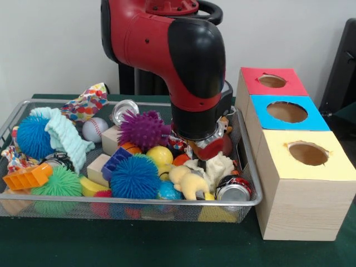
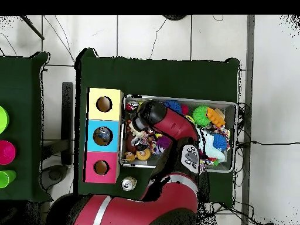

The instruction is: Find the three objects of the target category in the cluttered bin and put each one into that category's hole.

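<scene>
**Arm lowered into the crowded wire basket beside the three-hole box**

The red and black arm (image 1: 189, 61) reaches down into the wire basket (image 1: 253, 183), its lower end sitting among the toys at the end of the basket nearest the box. The gripper (image 1: 211, 146) is buried between a red-and-silver piece and the surrounding clutter; whether it is spread, pressed together or pinching anything cannot be told from either view. Just beside the arm's lower end lies a purple spiky ball (image 1: 144, 129), with a yellow ball (image 1: 159, 156) and a blue spiky ball (image 1: 135, 177) a little further off. Directly below the arm in the front view are a cream soft toy (image 1: 188, 181) and a drinks can (image 1: 233, 191). Well away, at the basket's other end, rest a second blue spiky ball (image 1: 32, 136), a baseball (image 1: 95, 129), a green spiky ball (image 1: 57, 183) and an orange block (image 1: 26, 178). The wooden box (image 1: 303, 211) stands just outside the basket, near the arm, with a red hole (image 1: 272, 81), a blue hole (image 1: 287, 112) and a yellow hole (image 1: 307, 153). In the overhead view a round object (image 2: 102, 136) sits in the blue hole.
</scene>
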Controlling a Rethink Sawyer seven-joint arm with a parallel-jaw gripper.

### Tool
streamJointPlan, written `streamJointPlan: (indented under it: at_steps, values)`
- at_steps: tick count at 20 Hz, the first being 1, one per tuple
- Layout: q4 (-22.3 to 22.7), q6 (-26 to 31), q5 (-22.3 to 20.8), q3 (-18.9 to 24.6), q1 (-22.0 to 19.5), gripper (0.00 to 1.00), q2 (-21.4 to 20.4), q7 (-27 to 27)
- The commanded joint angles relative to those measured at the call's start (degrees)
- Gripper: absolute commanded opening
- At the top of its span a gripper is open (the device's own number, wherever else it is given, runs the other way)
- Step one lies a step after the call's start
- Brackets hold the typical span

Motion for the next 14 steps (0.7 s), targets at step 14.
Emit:
streamJointPlan:
  at_steps: [14]
  values:
    - [-7.0, 2.5, -17.3, 1.7, -19.3, 0.0, 3.4, -14.9]
